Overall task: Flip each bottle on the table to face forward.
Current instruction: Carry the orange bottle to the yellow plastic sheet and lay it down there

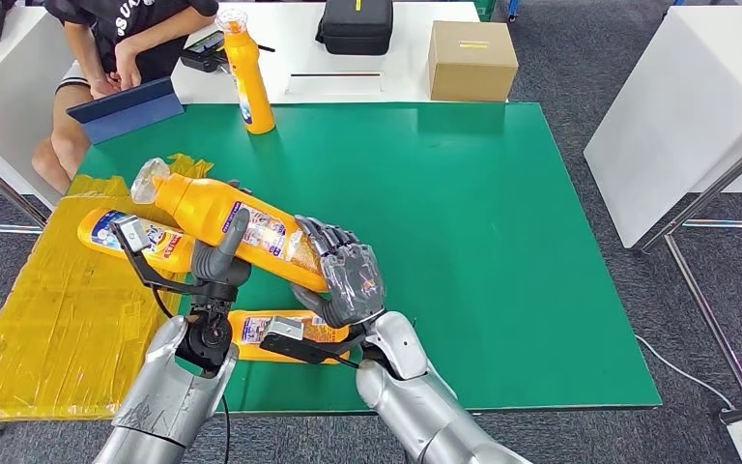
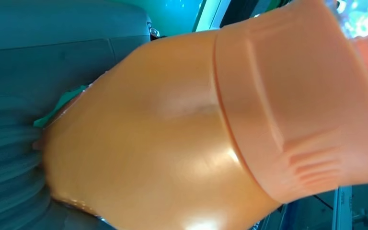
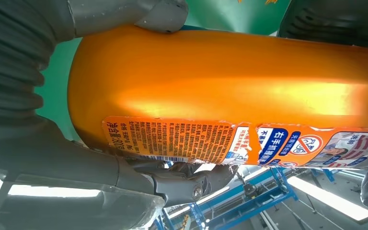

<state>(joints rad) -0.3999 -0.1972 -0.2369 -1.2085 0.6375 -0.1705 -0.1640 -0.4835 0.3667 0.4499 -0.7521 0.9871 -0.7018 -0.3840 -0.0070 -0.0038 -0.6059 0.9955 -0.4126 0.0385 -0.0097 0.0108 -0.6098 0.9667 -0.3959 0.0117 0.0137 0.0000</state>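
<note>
Both hands hold one orange bottle (image 1: 214, 212) above the green table (image 1: 502, 251). It is tilted, with its clear-wrapped cap up toward the far left and its label facing up. My left hand (image 1: 220, 257) grips its middle and my right hand (image 1: 344, 276) wraps its base. The left wrist view has the bottle's plain orange body (image 2: 172, 143) pressed close against the hand (image 2: 9, 143). In the right wrist view the label (image 3: 230, 141) shows between the fingers (image 3: 182, 179). A second bottle (image 1: 113, 232) lies on the yellow sheet (image 1: 48, 319). A third bottle (image 1: 263, 329) lies under my arms. Another bottle (image 1: 247, 77) stands upright at the far edge.
A person (image 1: 121, 43) sits at the far left behind a blue folder (image 1: 126, 109). On the white table behind are a black case (image 1: 356, 26) and a cardboard box (image 1: 471, 60). A white table (image 1: 696, 106) with metal legs stands at the right.
</note>
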